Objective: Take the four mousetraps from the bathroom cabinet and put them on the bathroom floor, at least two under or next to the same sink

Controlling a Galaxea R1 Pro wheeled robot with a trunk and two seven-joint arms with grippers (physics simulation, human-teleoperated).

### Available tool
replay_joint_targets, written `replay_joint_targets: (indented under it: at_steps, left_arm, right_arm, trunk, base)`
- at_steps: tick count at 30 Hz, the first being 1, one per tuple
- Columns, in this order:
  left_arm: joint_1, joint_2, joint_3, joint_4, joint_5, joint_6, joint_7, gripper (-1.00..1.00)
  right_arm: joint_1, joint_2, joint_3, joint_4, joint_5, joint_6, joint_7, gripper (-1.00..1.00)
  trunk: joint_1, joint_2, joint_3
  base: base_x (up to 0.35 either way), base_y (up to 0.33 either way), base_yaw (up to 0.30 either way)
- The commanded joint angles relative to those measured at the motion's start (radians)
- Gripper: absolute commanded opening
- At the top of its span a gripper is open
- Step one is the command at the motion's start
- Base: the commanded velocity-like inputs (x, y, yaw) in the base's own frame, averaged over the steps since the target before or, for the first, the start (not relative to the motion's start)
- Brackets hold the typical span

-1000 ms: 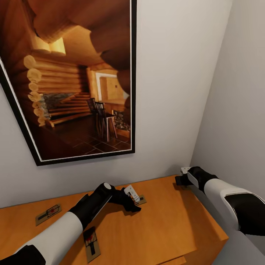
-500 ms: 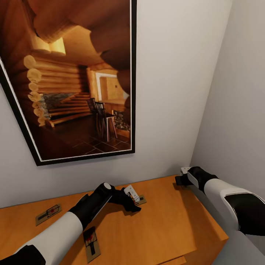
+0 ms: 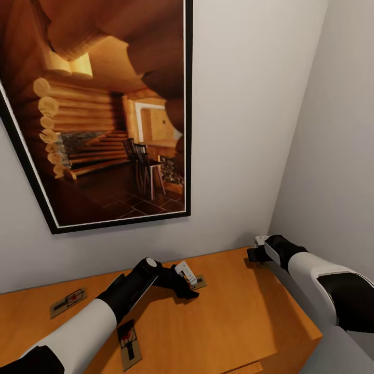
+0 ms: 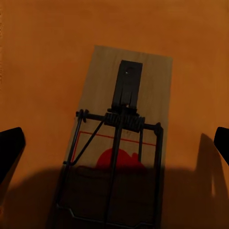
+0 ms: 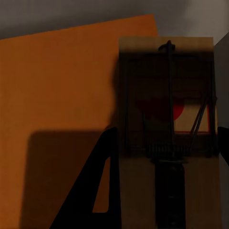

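The orange-brown cabinet (image 3: 234,311) shows its flat top below me. Two mousetraps lie on it at the left, one (image 3: 68,302) near the wall and one (image 3: 129,340) near the front. A third mousetrap (image 4: 121,138) lies flat under my left gripper (image 3: 189,291), whose open fingers (image 4: 10,148) stand wide on either side of it without touching. At the cabinet's far right corner my right gripper (image 3: 253,254) has a fourth mousetrap (image 5: 167,119) between its fingers (image 5: 98,186), which press on both long edges.
A large framed picture of a log cabin interior (image 3: 104,114) hangs on the white wall behind the cabinet. A second wall (image 3: 332,156) closes the right side, right next to my right arm. The cabinet's front edge (image 3: 249,366) runs below.
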Motion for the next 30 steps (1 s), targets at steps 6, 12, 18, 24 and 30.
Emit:
replay_joint_targets:
  at_steps: [6,12,18,24,30]
  left_arm:
    - [-0.001,-0.001,0.001,-0.001,-0.010,0.004,-0.005,1.00]
    - [-0.001,0.000,0.001,0.001,-0.010,0.004,-0.004,1.00]
    - [-0.001,0.000,-0.001,0.001,-0.010,0.005,-0.004,1.00]
    - [-0.001,0.000,-0.001,0.002,-0.010,0.005,-0.004,1.00]
    - [-0.001,0.000,-0.001,0.002,-0.010,0.005,-0.004,1.00]
  right_arm:
    - [0.000,-0.001,0.005,-0.001,-0.013,0.006,0.004,-1.00]
    - [0.000,-0.001,0.005,-0.001,-0.013,0.006,0.004,-1.00]
    - [0.000,-0.001,0.005,-0.001,-0.013,0.006,0.004,-1.00]
    - [0.000,-0.001,0.005,-0.001,-0.013,0.006,0.004,-1.00]
    - [0.000,-0.001,0.005,-0.001,-0.013,0.006,0.004,-1.00]
  trunk:
    - [0.000,-0.001,-0.001]
    - [0.000,-0.001,-0.001]
    - [0.000,-0.001,-0.001]
    - [0.000,-0.001,-0.001]
    - [0.012,-0.022,-0.011]
  base:
    - [0.000,0.000,0.000]
    - [0.000,0.000,0.000]
    - [0.000,0.000,0.000]
    - [0.000,0.000,0.000]
    - [0.000,0.000,0.000]
